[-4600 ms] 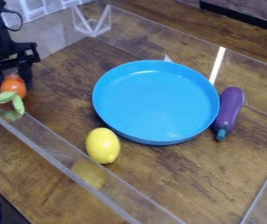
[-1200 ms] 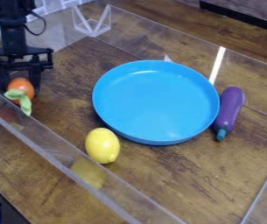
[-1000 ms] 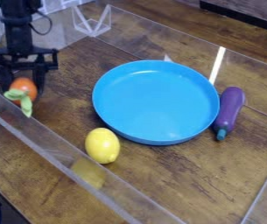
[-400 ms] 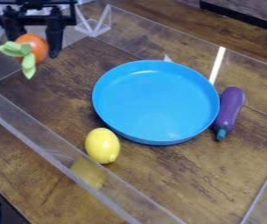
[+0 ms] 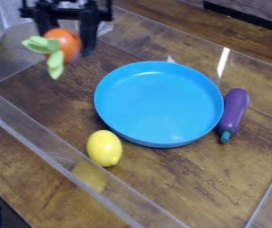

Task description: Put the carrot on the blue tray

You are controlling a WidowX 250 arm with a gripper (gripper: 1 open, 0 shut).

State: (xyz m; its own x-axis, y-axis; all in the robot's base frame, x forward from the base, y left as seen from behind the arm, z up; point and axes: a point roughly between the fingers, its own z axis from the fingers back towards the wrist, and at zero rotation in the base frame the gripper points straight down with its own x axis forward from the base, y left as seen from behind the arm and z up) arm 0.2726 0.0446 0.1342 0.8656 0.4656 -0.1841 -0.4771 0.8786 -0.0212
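Black robotic gripper (image 5: 67, 34), partly open, its jaws closed about an orange toy carrot with green leaves (image 5: 61, 43), raised above the wooden tabletop (image 5: 150, 186). Round blue plastic tray (image 5: 159, 103) between yellow toy lemon (image 5: 103, 148) and purple toy eggplant (image 5: 234, 115).

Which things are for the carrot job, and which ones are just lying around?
For the job:
- the carrot, held up in the robot's fingers
- the big blue tray, where the carrot should go

Just lying around:
- the yellow lemon, near the tray
- the purple eggplant, on the tray's other side
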